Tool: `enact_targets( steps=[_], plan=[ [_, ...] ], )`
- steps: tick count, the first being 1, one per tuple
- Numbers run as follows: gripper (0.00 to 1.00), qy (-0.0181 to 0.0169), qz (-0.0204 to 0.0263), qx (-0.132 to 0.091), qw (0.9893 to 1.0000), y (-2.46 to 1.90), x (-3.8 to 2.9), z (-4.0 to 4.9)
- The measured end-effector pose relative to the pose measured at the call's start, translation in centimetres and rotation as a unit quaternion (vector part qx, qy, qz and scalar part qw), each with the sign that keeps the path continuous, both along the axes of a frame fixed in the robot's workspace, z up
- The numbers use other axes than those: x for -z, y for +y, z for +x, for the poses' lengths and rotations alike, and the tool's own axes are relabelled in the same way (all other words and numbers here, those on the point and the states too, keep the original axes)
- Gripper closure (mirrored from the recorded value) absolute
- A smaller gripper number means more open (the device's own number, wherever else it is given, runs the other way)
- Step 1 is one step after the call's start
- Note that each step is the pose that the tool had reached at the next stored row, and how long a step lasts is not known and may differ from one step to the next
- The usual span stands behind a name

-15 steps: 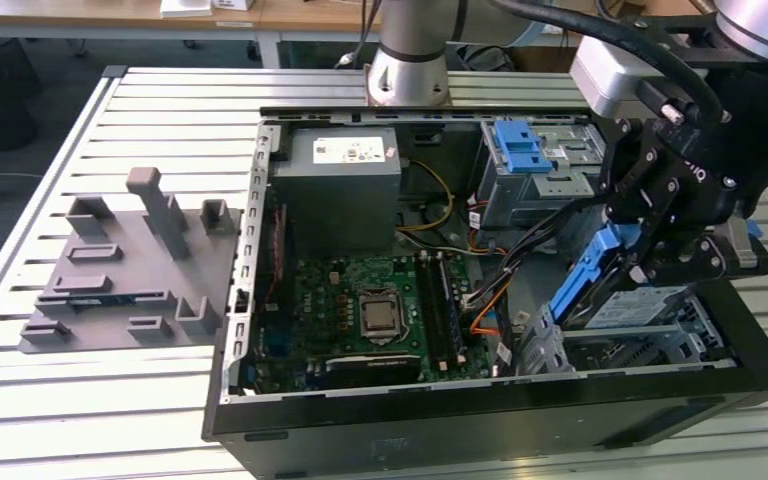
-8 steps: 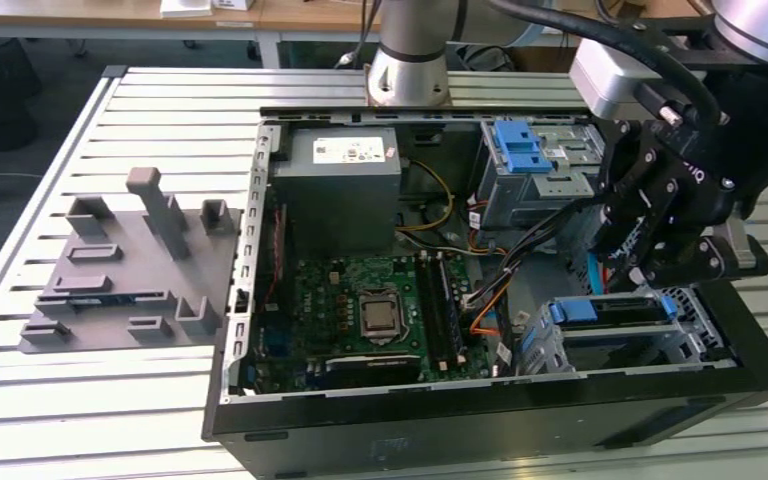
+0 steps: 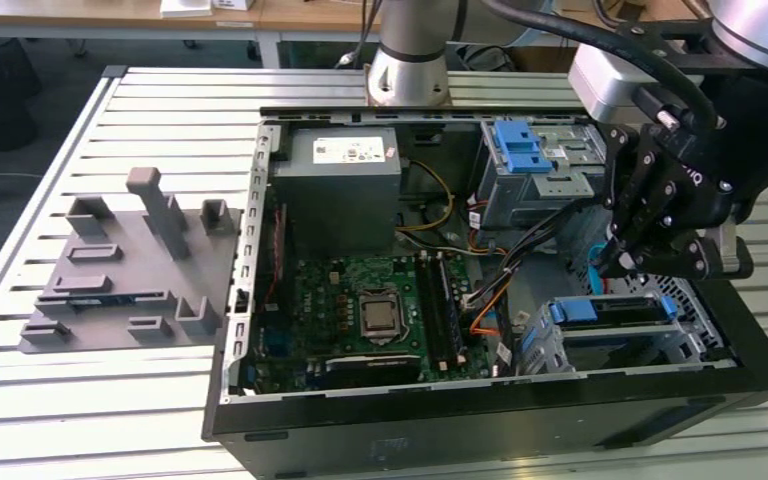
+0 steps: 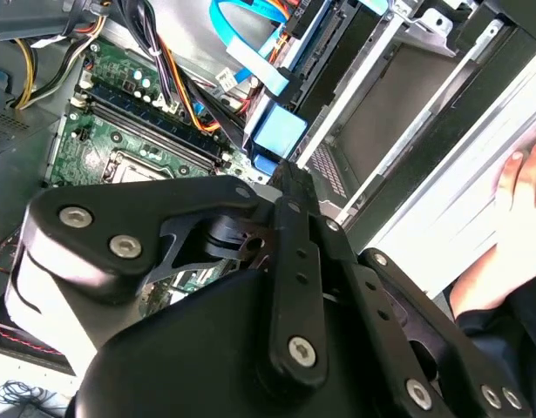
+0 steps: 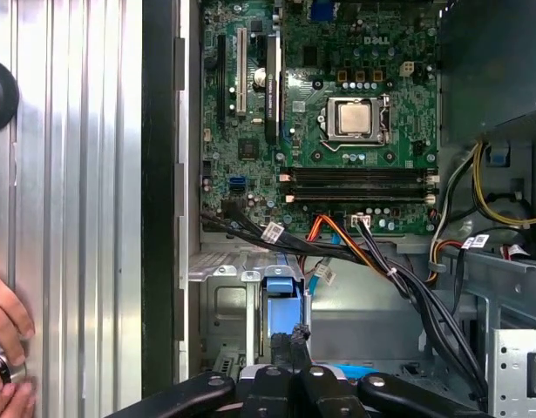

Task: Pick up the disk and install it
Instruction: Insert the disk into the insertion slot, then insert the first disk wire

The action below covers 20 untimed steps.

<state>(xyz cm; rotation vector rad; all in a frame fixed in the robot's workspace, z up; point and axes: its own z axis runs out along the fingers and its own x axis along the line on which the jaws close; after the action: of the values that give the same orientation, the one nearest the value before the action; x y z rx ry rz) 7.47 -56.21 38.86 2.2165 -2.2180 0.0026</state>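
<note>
The disk [image 3: 607, 311], dark with a blue carrier bracket at its end, sits in the drive cage at the front corner of the open computer case [image 3: 264, 300], on the exterior view's right. My gripper [image 3: 620, 266] hangs just above that cage, fingers drawn together with nothing visible between them. In the first wrist view the shut fingertips [image 5: 295, 338] point at the blue bracket [image 5: 281, 294] of the disk. In the second wrist view the fingertips [image 4: 289, 174] meet in front of the same blue bracket [image 4: 277, 136].
A second blue bracket [image 3: 523, 147] tops the upper drive cage. Loose cables [image 5: 381, 261] cross between the motherboard [image 3: 364, 305] and the cage. A grey fixture plate [image 3: 124, 270] lies on the slatted table. A person's hand [image 5: 4, 344] rests on the table beside the case.
</note>
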Motion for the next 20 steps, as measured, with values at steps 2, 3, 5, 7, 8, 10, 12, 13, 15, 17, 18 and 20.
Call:
enact_targets(
  steps=[2,3,5,7,8,10,12,13,15,17,18,20],
  plan=[
    [0.89,0.0,0.0,0.0,1.0,0.0,0.0,0.0],
    [0.89,0.0,0.0,0.0,1.0,0.0,0.0,0.0],
    [0.89,0.0,0.0,0.0,1.0,0.0,0.0,0.0],
    [0.89,0.0,0.0,0.0,1.0,0.0,0.01,0.0],
    [0.89,0.0,0.0,0.0,1.0,0.0,0.01,0.0],
    [0.89,0.0,0.0,0.0,1.0,0.0,0.02,0.0],
    [0.89,0.0,0.0,0.0,1.0,0.0,0.02,0.0],
    [0.89,0.0,0.0,0.0,1.0,0.0,0.02,0.0],
    [0.89,0.0,0.0001,0.0,1.0,0.0,0.03,0.04],
    [0.89,0.0,0.0,0.0,1.0,0.0,0.02,0.12],
    [0.89,0.0,0.0,0.0,1.0,0.0,0.02,0.22],
    [0.89,0.0004,0.0,0.0,1.0,0.0,0.03,0.69]
  ],
)
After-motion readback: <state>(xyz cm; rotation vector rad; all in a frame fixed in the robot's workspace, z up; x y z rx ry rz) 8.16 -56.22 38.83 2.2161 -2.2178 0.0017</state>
